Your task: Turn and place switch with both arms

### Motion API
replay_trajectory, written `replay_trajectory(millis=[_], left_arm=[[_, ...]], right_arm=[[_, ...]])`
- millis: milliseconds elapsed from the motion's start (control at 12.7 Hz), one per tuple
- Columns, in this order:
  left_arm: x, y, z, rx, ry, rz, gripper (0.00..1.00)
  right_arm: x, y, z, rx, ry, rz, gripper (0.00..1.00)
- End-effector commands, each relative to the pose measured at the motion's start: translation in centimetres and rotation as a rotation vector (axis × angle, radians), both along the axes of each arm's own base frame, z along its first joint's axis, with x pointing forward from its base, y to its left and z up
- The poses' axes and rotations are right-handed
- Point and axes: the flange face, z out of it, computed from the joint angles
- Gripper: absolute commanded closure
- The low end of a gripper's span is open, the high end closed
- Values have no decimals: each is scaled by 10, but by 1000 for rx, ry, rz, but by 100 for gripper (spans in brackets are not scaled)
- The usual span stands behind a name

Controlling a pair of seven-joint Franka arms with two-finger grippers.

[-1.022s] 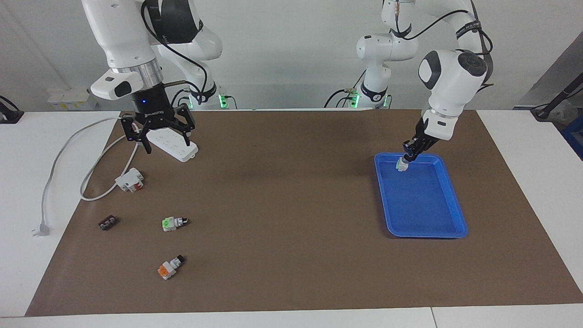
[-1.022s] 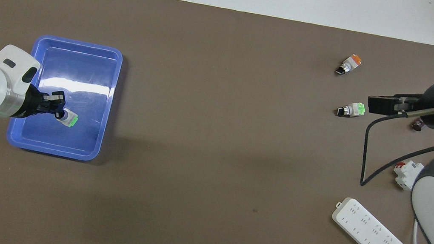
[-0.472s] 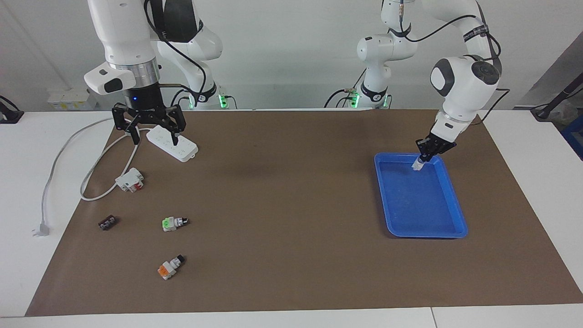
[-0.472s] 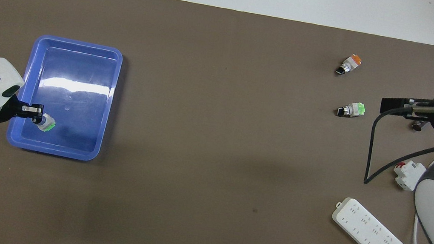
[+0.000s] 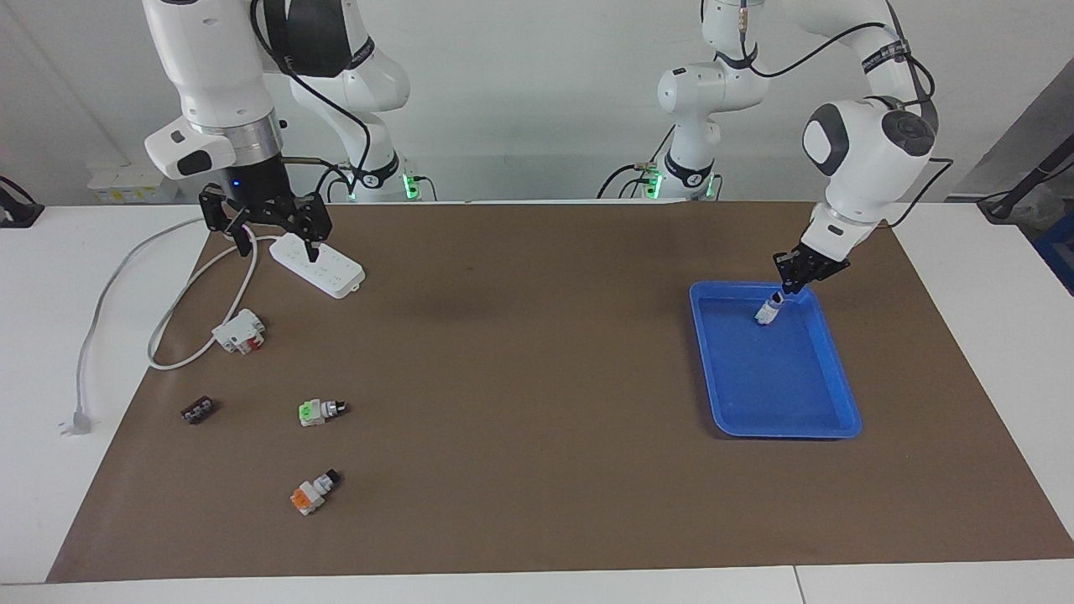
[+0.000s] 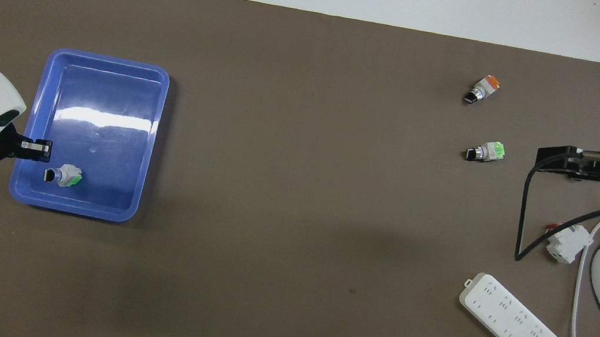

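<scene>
The switch (image 6: 63,176) (image 5: 766,312), white with a green end and a black knob, lies in the blue tray (image 6: 108,61) (image 5: 839,404) at the end nearer the robots. My left gripper (image 6: 38,148) (image 5: 791,283) hangs just above the tray's near rim, slightly open, and holds nothing; in the overhead view a gap shows between it and the switch. A second green-ended switch (image 5: 321,411) (image 6: 485,152) lies on the brown mat toward the right arm's end. There my right gripper (image 5: 279,250) (image 6: 545,159) hangs open and empty over the mat, clear of the power strip (image 5: 323,264).
An orange-ended switch (image 5: 313,492) (image 6: 482,89) lies farther from the robots than the second green one. A white-and-red block (image 5: 239,330) (image 6: 565,241), a small dark block (image 5: 199,410) and the strip's cable (image 5: 109,285) lie at the right arm's end.
The left gripper carried the switch a little way left over the tray, let it go, and drew back a little. The right gripper moved toward the robots, staying open.
</scene>
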Motion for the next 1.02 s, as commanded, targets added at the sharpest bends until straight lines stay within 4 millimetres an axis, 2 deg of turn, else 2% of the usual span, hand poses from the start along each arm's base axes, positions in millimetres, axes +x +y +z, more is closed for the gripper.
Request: replay_trajectory(millis=[0, 79, 157, 236, 393, 550, 707, 786, 943], left_arm=[[17, 0, 17, 36, 50, -34, 66], [19, 0, 25, 55, 70, -44, 66], [21, 0, 39, 57, 79, -46, 66], [22, -1, 53, 57, 90, -46, 65], [23, -15, 78, 59, 115, -70, 65], [21, -35, 116, 60, 122, -103, 66], [23, -48, 151, 52, 123, -124, 65], [23, -52, 161, 46, 120, -129, 64], [23, -53, 164, 43, 117, -131, 57]], right_arm=[[-1, -2, 6, 40, -3, -32, 0], [-1, -10, 7, 39, -5, -42, 0], [-1, -10, 8, 44, 3, -45, 0], [-3, -18, 5, 43, 28, -51, 0], [-6, -21, 1, 42, 60, -52, 0], [-6, -24, 0, 37, 84, -17, 0], [-5, -24, 9, 37, 86, 8, 0], [-7, -23, 9, 36, 90, 25, 0], [-10, -24, 8, 31, 109, 97, 0]])
